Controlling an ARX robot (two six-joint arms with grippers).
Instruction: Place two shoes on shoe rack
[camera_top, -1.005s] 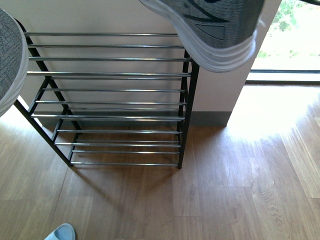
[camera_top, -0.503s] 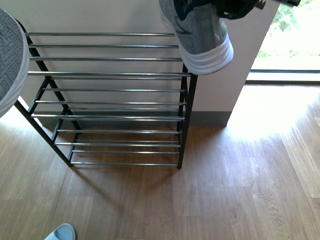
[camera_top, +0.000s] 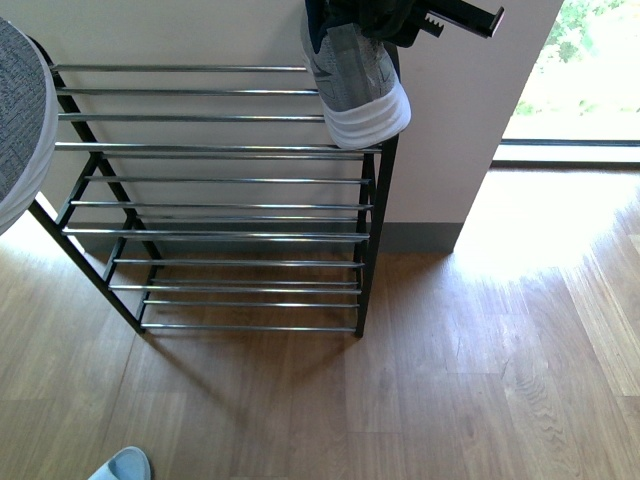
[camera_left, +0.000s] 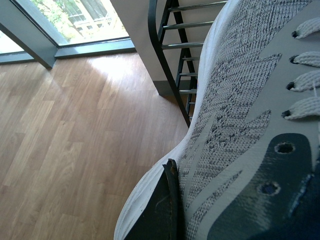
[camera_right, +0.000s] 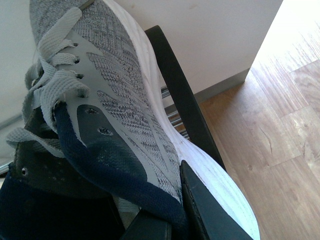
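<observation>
The shoe rack (camera_top: 215, 148) stands against the wall, with a black frame and chrome bars. My right gripper (camera_top: 395, 18) is shut on a grey sneaker (camera_top: 356, 85), which hangs white heel down over the right end of the top shelf. In the right wrist view a black finger (camera_right: 205, 210) presses the sneaker's (camera_right: 115, 95) navy collar beside the rack's post (camera_right: 180, 95). My left gripper (camera_left: 185, 210) is shut on the other grey sneaker (camera_left: 240, 100), which shows at the far left edge (camera_top: 18, 120) of the front view, level with the rack's top.
A light blue slide sandal (camera_top: 121, 466) lies on the wooden floor at the near left. A wall corner (camera_top: 450, 150) stands right of the rack, with a bright glass door (camera_top: 575, 90) beyond it. Open floor (camera_top: 480, 360) spreads before the rack.
My right gripper has carried its sneaker left and farther toward the rack, turning it heel down over the top shelf. The left sneaker has stayed in place.
</observation>
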